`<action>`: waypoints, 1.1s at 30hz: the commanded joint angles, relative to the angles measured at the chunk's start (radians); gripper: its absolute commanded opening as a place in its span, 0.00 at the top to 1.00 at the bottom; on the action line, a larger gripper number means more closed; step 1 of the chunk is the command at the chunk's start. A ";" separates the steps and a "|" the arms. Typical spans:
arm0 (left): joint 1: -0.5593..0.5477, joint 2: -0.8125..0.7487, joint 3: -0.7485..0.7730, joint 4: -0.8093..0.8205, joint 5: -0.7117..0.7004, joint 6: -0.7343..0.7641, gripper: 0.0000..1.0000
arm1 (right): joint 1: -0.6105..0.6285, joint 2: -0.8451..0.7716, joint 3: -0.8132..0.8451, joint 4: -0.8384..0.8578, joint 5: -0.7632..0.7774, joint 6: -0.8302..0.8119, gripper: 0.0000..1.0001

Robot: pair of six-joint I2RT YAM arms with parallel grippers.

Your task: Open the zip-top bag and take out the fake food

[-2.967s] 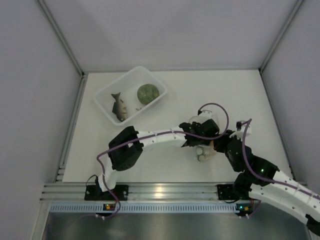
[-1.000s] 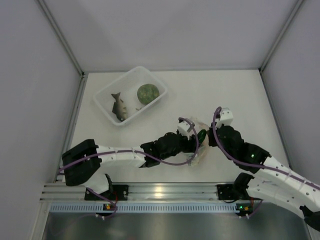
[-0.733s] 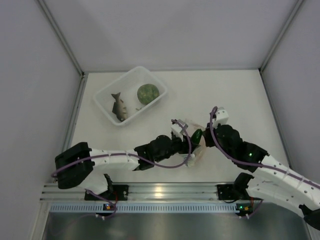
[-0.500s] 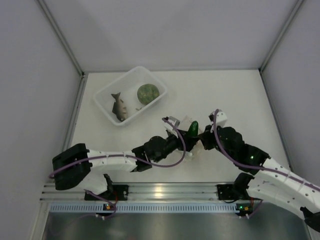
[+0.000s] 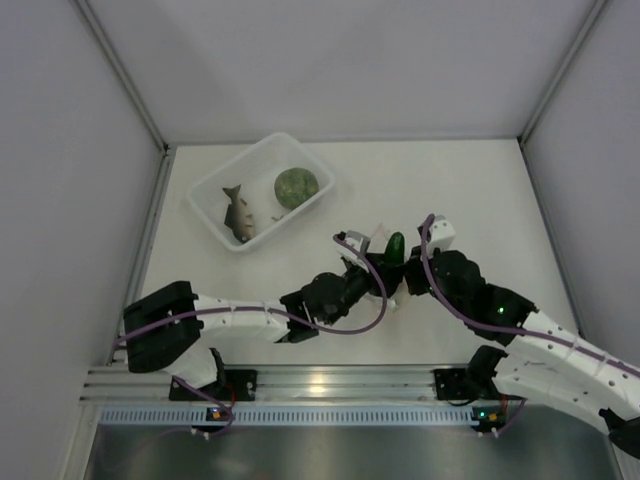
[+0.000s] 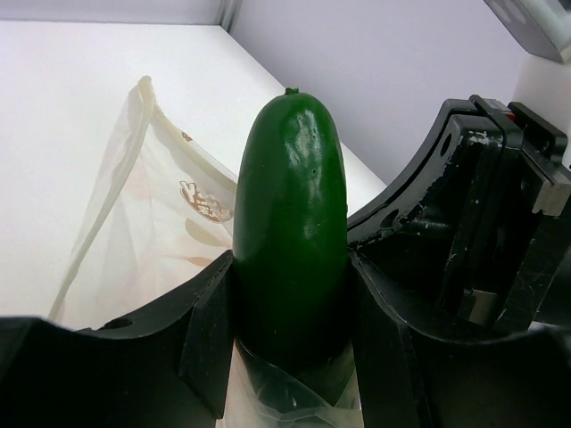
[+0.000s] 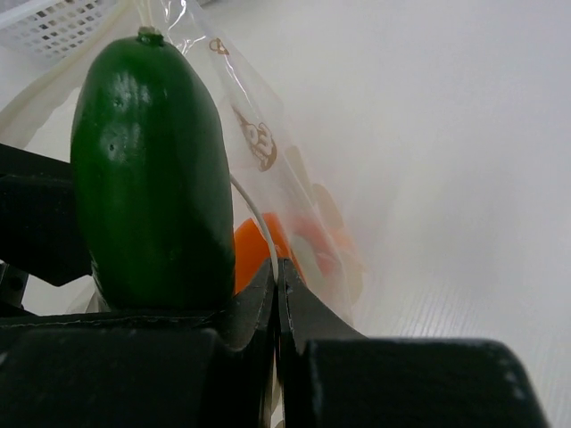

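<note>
My left gripper (image 6: 290, 308) is shut on the dark green cucumber (image 6: 291, 223), which stands upright between its jaws, partly out of the mouth of the clear zip-top bag (image 6: 143, 205). From above, the cucumber (image 5: 394, 248) is at mid-table between the two grippers. My right gripper (image 7: 277, 272) is shut on the bag's edge (image 7: 254, 223), right beside the cucumber (image 7: 152, 169). The orange ball (image 7: 259, 250) lies inside the bag behind that edge. The grey-brown fish (image 5: 237, 212) and the pale-green cabbage ball (image 5: 296, 187) lie in the white basket (image 5: 222, 180).
The white perforated basket stands at the back left of the table and shows in the right wrist view (image 7: 53, 22). Grey walls close the table on three sides. The two arms cross the near middle of the table.
My left gripper has pulled the cucumber partly up out of the bag and a little to the right. My right gripper keeps its pinch on the bag's edge.
</note>
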 commanded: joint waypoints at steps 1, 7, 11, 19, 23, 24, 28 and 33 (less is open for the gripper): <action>0.027 0.048 0.086 0.140 -0.131 0.106 1.00 | 0.064 -0.021 0.053 -0.008 -0.151 0.014 1.00; 0.027 0.085 0.089 0.140 -0.196 0.145 1.00 | 0.065 -0.024 0.121 -0.103 -0.213 -0.026 1.00; 0.027 0.117 0.145 0.101 -0.334 0.119 0.99 | 0.065 -0.019 0.115 -0.101 -0.307 -0.026 1.00; 0.027 0.214 0.302 -0.005 -0.431 0.243 1.00 | 0.065 -0.029 0.129 -0.067 -0.453 -0.017 1.00; 0.032 0.224 0.275 -0.002 -0.439 0.304 1.00 | 0.064 -0.042 0.162 -0.139 -0.366 -0.020 1.00; 0.033 0.220 0.262 -0.002 -0.454 0.288 1.00 | 0.064 -0.048 0.168 -0.147 -0.305 -0.011 1.00; 0.055 0.163 0.187 -0.001 -0.404 0.118 1.00 | 0.062 -0.059 0.147 -0.140 -0.229 0.014 1.00; 0.058 0.117 0.173 -0.004 -0.316 0.022 1.00 | 0.062 -0.015 0.092 -0.090 -0.119 0.055 1.00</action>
